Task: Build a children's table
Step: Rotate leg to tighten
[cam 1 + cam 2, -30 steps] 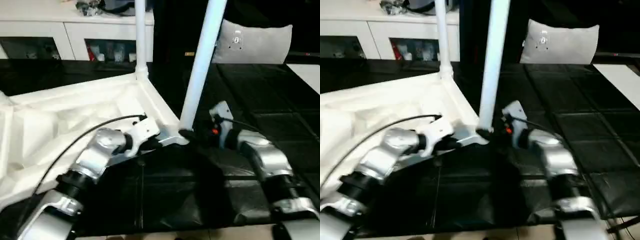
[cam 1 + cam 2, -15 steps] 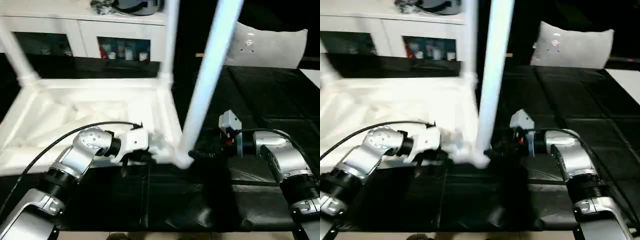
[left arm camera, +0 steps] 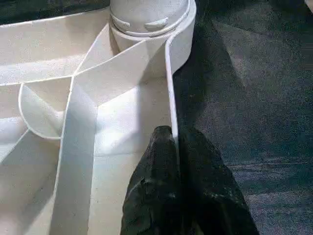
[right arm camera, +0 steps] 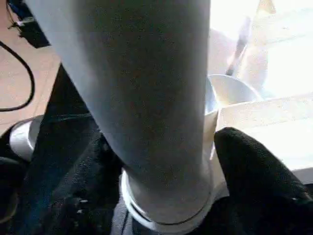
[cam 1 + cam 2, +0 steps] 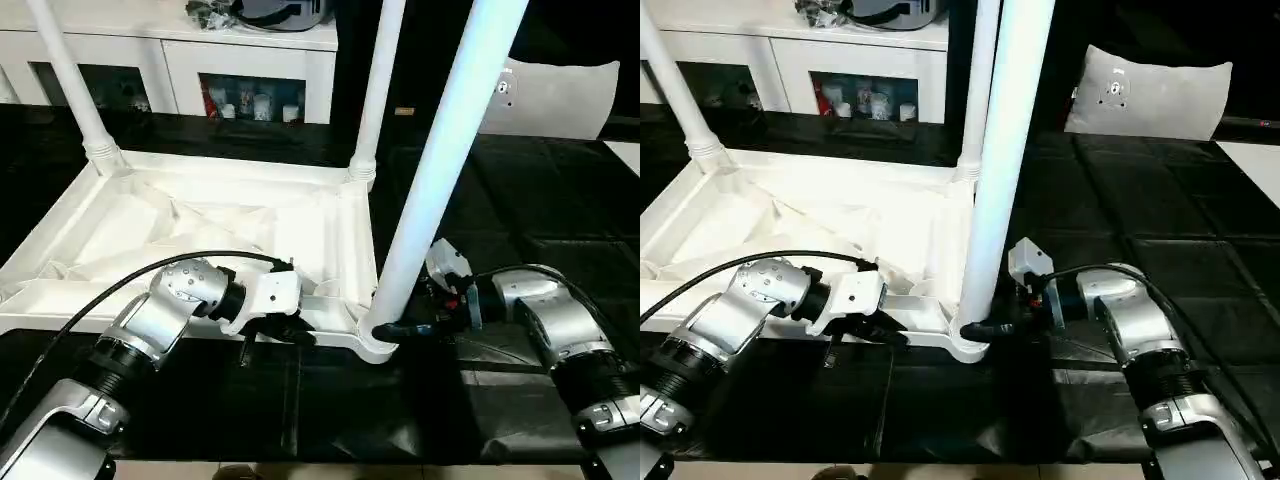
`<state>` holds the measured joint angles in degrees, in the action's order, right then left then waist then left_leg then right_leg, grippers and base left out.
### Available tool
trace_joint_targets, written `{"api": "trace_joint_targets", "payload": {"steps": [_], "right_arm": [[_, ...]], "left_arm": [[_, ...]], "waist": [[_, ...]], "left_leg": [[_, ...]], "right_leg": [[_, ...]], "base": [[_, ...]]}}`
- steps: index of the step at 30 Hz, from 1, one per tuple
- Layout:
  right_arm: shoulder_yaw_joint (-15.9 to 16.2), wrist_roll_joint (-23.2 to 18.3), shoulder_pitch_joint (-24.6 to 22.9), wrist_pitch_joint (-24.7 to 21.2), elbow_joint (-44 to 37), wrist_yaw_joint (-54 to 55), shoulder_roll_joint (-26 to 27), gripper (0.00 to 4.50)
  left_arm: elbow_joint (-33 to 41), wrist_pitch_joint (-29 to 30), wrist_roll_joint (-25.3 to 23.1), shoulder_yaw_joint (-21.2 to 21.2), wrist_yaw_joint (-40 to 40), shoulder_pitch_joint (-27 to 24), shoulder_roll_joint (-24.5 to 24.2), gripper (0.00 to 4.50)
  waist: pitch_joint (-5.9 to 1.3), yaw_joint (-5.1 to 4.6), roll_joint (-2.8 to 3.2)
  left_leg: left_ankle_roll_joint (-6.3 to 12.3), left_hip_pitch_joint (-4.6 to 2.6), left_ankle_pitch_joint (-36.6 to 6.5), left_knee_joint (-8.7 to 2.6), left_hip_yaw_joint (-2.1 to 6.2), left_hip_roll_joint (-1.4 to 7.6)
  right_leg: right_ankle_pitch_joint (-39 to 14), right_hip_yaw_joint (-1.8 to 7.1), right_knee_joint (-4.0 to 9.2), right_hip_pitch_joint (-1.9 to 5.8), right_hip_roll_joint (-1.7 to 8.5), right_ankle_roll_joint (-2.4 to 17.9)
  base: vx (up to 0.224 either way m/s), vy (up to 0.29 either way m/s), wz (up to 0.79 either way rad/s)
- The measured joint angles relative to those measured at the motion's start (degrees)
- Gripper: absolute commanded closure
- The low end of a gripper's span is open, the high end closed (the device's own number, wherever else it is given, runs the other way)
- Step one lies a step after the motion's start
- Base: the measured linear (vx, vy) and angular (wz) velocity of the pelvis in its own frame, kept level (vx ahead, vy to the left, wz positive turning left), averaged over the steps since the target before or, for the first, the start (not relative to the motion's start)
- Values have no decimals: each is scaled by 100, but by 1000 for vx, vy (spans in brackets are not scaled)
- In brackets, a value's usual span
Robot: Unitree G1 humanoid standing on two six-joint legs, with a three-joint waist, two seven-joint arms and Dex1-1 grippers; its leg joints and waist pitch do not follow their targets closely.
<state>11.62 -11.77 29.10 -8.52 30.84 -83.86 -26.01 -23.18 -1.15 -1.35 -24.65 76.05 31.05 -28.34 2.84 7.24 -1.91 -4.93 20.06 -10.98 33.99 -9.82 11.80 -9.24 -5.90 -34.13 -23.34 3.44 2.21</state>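
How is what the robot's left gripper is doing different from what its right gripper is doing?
The left gripper is shut on the thin rim of the tabletop; the right gripper reaches around the base of the near leg, fingers closing. The left holds a flat edge, the right brackets a round post. Both work at the same corner.
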Motion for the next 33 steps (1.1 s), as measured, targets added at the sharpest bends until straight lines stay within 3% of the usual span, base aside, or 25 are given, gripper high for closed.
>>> {"api": "trace_joint_targets", "payload": {"steps": [7, 11, 14, 18, 21, 24, 25, 26, 33], "right_arm": [[-3, -139, -7, -204, -3, -79, 5, 227], [-182, -168, -153, -539, -250, 395, 181, 238], [-393, -74, -126, -668, -182, 1291, 507, 243], [-849, 76, 86, -838, 119, 3040, 1119, 246], [-1063, 115, 323, -1012, 339, 4043, 1466, 246], [-1246, 153, 418, -925, 480, 4695, 1705, 246], [-1258, 155, 418, -854, 500, 4757, 1721, 193], [-1279, 158, 417, -806, 512, 4794, 1745, 180], [-1260, 213, 165, -551, 236, 4552, 1650, 130]], "left_arm": [[59, 164, 62, 23, 1, -27, 21, 450], [232, 769, 114, 224, -245, -151, 127, 450], [252, 1301, 33, 384, -723, -156, 251, 450], [259, 2112, -96, 680, -1834, -134, 845, 450], [298, 2543, -207, 785, -2530, -101, 1244, 450], [297, 2722, -352, 833, -3053, -63, 1546, 450], [298, 2739, -360, 832, -3119, -54, 1580, 450], [298, 2748, -367, 831, -3163, -47, 1600, 450], [340, 2528, -463, 679, -3207, -40, 1554, 450]], "waist": [[0, 2, 0], [0, -35, 1], [1, -150, -2], [4, -403, -8], [4, -496, -6], [3, -491, -4], [2, -487, -3], [2, -482, -2], [4, -387, 6]], "left_leg": [[0, 0, 0, 0, 0, 0], [-3, -3, 2, 0, -2, 1], [-9, -18, 6, 1, -1, 0], [-12, -13, 9, 21, -1, -1], [-11, -13, 8, 20, -1, -2], [-10, -8, 6, 10, 3, -2], [-6, -6, 2, 7, 2, -3], [-3, -6, -1, 3, 2, -3], [2, 4, -3, -27, -2, -3]], "right_leg": [[0, 0, 0, 0, 0, 0], [1, 1, -7, 5, 0, 1], [1, 1, -5, 25, -1, 2], [1, 0, 12, 20, 0, 1], [2, 1, 10, 19, 0, 1], [3, -2, 5, 14, -1, 1], [3, -2, 6, 14, -1, 1], [3, -2, 6, 14, -1, 1], [2, -1, 7, -4, -2, 8]], "base": [[0, 0, 0], [0, 0, 0], [0, 0, 0], [0, 0, 0], [0, 0, 0], [0, 0, 0], [0, 0, 0], [0, 0, 0], [0, 0, 0]]}}
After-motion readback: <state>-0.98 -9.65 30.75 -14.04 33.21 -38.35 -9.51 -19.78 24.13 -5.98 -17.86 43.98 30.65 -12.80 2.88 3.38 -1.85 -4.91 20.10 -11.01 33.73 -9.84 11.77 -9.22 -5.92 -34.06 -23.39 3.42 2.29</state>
